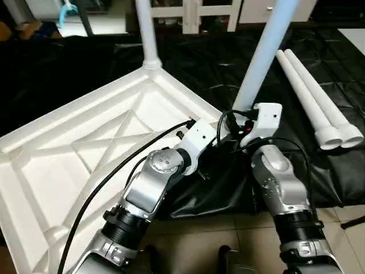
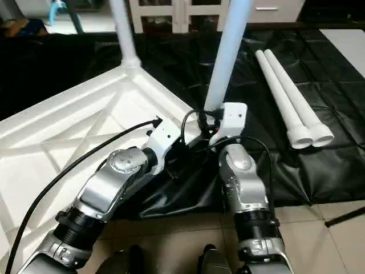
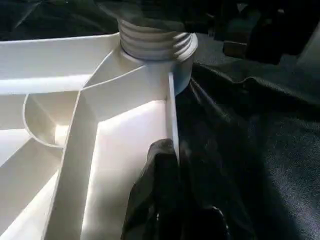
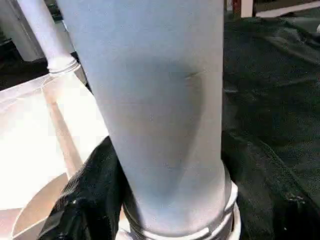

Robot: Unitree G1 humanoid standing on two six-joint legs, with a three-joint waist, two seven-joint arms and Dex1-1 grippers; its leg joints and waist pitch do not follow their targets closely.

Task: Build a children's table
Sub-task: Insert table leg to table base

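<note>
The children's table top (image 1: 68, 165) lies upside down on a black sheet, its X-ribs facing up. One white leg (image 1: 147, 34) stands in the far corner socket. A second leg (image 1: 263, 51) rises from the near right corner socket (image 3: 157, 47), where its threads show above the socket. My right gripper (image 1: 242, 117) is closed around this leg's lower end, and one black finger (image 4: 85, 200) shows beside the tube. My left gripper (image 3: 170, 210) sits shut on the top's rim (image 3: 172, 115), just short of that corner. Two loose legs (image 1: 319, 97) lie side by side at the right.
The black sheet (image 1: 217, 68) covers a work table under and behind the table top; its front edge bunches below my grippers. Bare tile floor (image 1: 217, 234) lies in front. White furniture (image 1: 194, 11) stands at the back. A black cable (image 1: 108, 177) runs along my left forearm.
</note>
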